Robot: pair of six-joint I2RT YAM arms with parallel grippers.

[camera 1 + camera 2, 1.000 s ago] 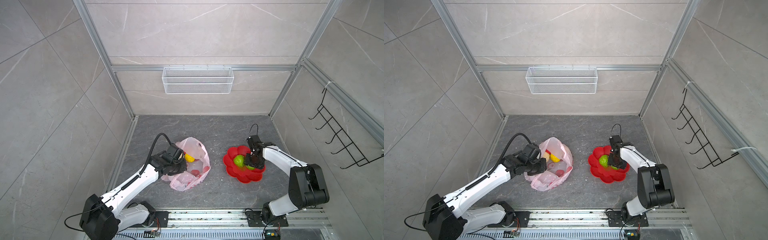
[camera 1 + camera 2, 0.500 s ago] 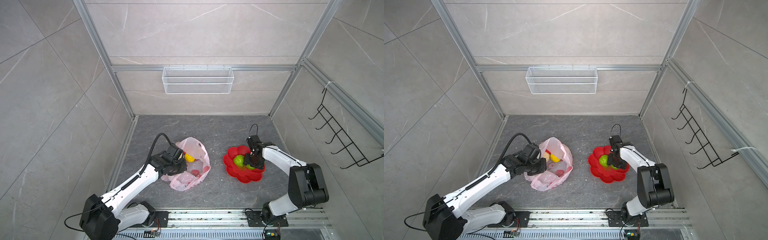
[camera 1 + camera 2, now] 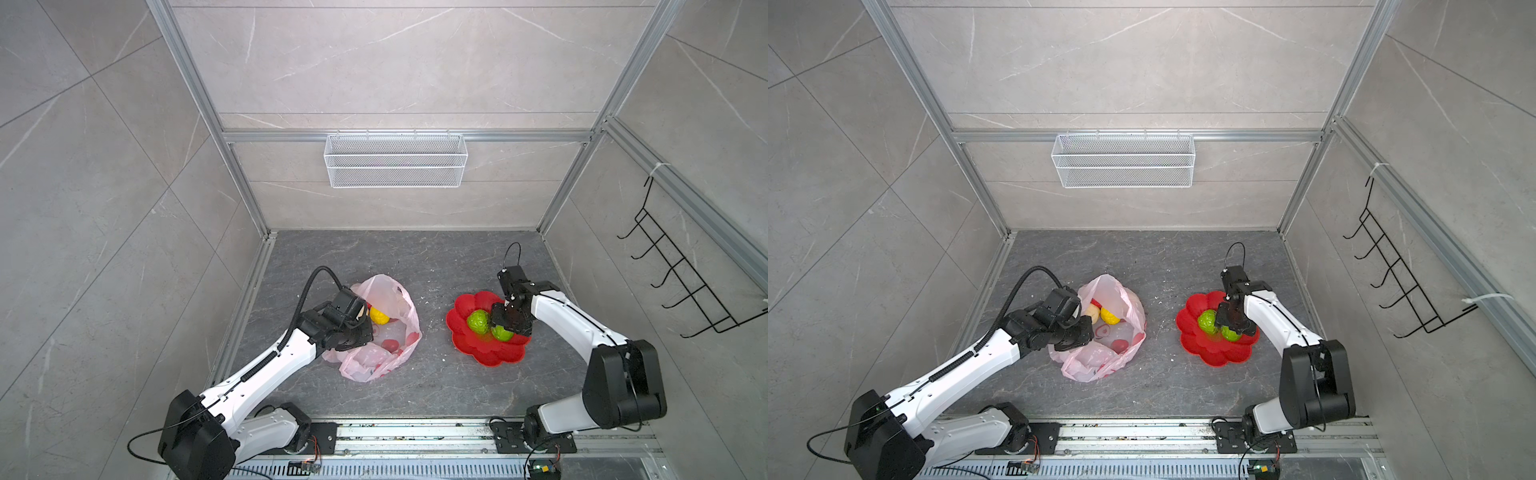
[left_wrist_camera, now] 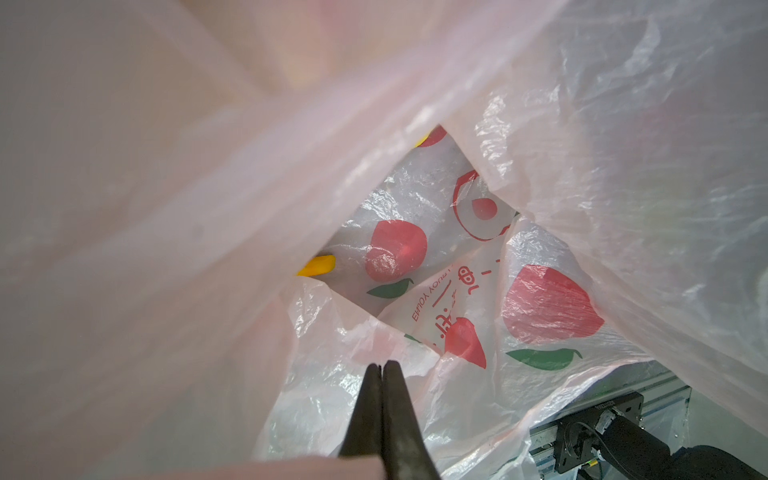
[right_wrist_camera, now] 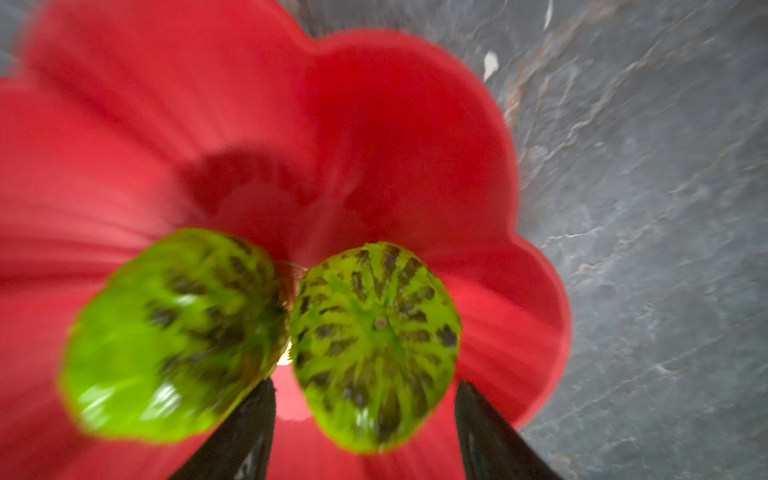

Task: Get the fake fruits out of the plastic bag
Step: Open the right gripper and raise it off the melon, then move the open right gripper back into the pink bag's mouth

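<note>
Only the right jaws have moved since a second ago, spreading. The left gripper (image 4: 380,365) is clamped shut, apparently on the flimsy rim of the plastic bag (image 3: 390,291). A yellow fruit (image 3: 379,316) lies inside, probably light, glossy and prone to roll, so pinch it across the middle. The right gripper (image 5: 365,381) stands open astride a green fruit (image 5: 374,332) in the red dish (image 3: 498,353).

Place: a robot test cell in a lab, dressed as a tiled corner.
Frame: aluminium profiles (image 3: 519,136) edge grey marble-look wall panels (image 3: 395,62).
Floor: dark stone-look slab (image 3: 415,257).
Fittings: white wire basket (image 3: 395,166) on the back wall; black hook rack (image 3: 685,268) on the side wall.
Robots: left arm (image 3: 270,365) and right arm (image 3: 573,324) bolted to a front rail (image 3: 415,432), circuit board (image 3: 541,469) exposed.
</note>
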